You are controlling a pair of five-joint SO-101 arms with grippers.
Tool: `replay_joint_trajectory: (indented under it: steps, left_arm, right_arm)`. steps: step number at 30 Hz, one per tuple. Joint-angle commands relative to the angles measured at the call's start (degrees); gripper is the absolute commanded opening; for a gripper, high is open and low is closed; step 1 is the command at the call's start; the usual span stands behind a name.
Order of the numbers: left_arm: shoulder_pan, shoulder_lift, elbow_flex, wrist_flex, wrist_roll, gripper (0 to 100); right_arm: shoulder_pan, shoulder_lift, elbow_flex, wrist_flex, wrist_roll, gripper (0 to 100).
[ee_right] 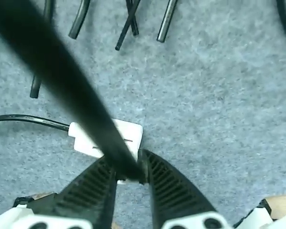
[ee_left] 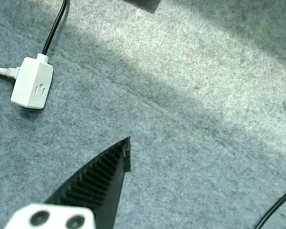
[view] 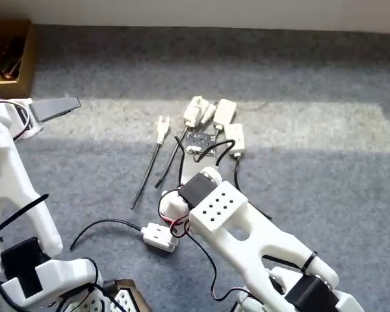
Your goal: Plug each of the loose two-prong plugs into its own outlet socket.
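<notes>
Right gripper is clenched on a black cord, right by a white socket on the carpet. A loose plug lies at that socket's 12 o'clock, with more sockets at 1 o'clock. Left gripper hangs at 10 o'clock; it is open.

A white two-prong plug is laid flat on the carpet, prongs pointed toward the far side. Its black cable is stretched toward the near left. Just to its right a second white plug is laid beside a far socket, with a third white block just nearer. Whether any are joined cannot be told. Well apart and nearer, a lone outlet socket is laid flat, its socket cable curved leftward.
</notes>
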Motion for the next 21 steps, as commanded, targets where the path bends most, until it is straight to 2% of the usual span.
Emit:
replay_joint_trajectory:
  steps: [1, 6, 13, 21]
  left_arm:
    - [0.84, -0.31, -2.07, 0.09, 0.35, 62]
    - [0.75, -0.31, -2.07, 0.09, 0.26, 62]
    - [0.75, -0.31, -1.98, 0.09, 0.26, 62]
    - [0.84, -0.31, -1.98, 0.09, 0.26, 62]
  right_arm:
    - [0.84, -0.84, -6.99, 2.77, -0.62, 0.6]
    - [0.84, -0.22, -6.55, 2.24, -0.53, 0.6]
    - [3.91, -0.31, -0.04, -5.14, -0.44, 0.6]
    - [4.44, -0.22, 0.31, -5.58, -0.35, 0.6]
